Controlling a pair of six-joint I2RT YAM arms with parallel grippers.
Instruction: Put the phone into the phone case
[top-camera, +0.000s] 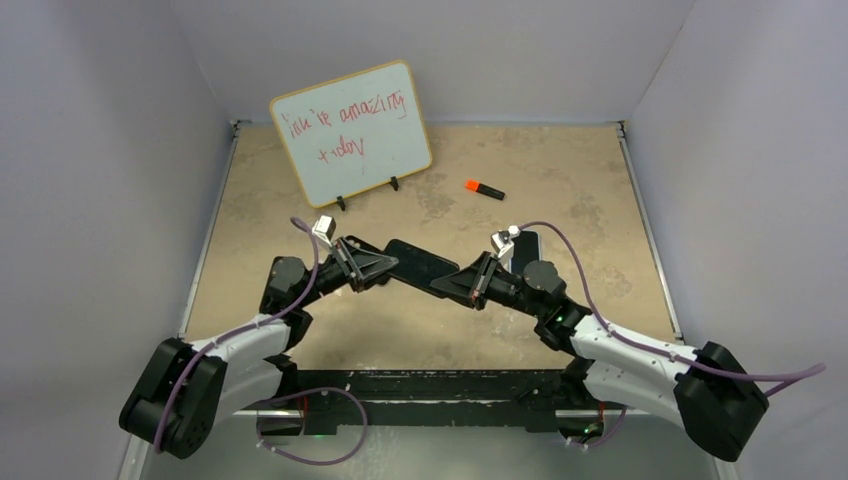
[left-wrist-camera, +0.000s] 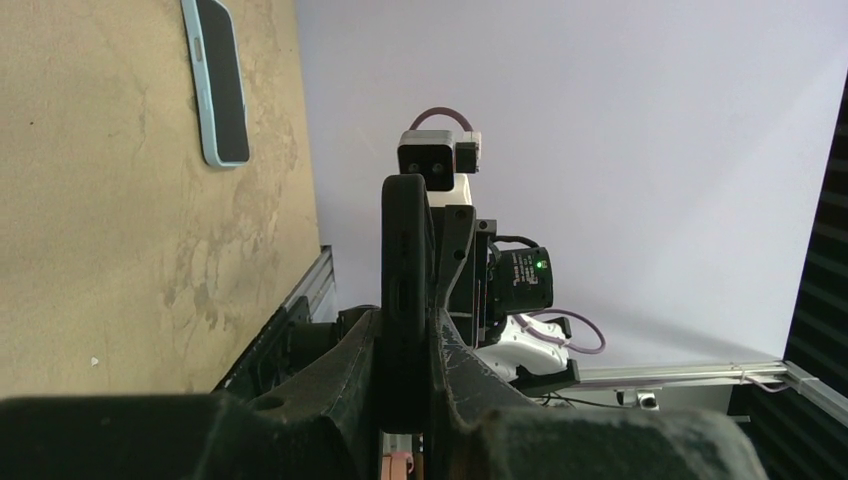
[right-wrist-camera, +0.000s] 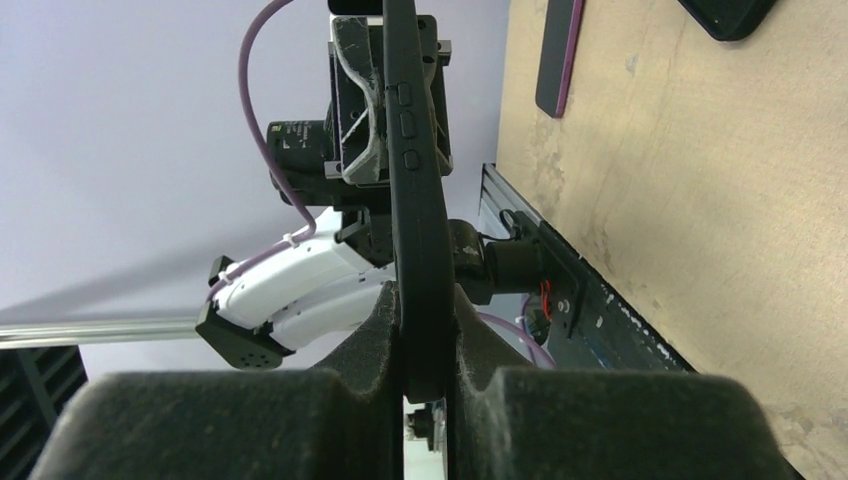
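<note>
A black phone case (top-camera: 420, 265) hangs above the table middle, held between both grippers. My left gripper (top-camera: 385, 265) is shut on its left end. My right gripper (top-camera: 462, 283) is shut on its right end. The left wrist view shows the case edge-on (left-wrist-camera: 405, 270) between my left gripper's (left-wrist-camera: 405, 380) jaws. The right wrist view shows it edge-on (right-wrist-camera: 420, 200), side buttons visible, in my right gripper (right-wrist-camera: 425, 340). I cannot tell what is inside it. A light-blue phone (left-wrist-camera: 220, 80) lies flat, screen up, on the table behind the right gripper (top-camera: 527, 245).
A small whiteboard (top-camera: 350, 130) stands at the back left, with an orange marker (top-camera: 484, 188) to its right. A dark slab with a purple edge (right-wrist-camera: 558, 55) and another black item (right-wrist-camera: 728, 15) lie on the table near the left arm. Walls enclose three sides.
</note>
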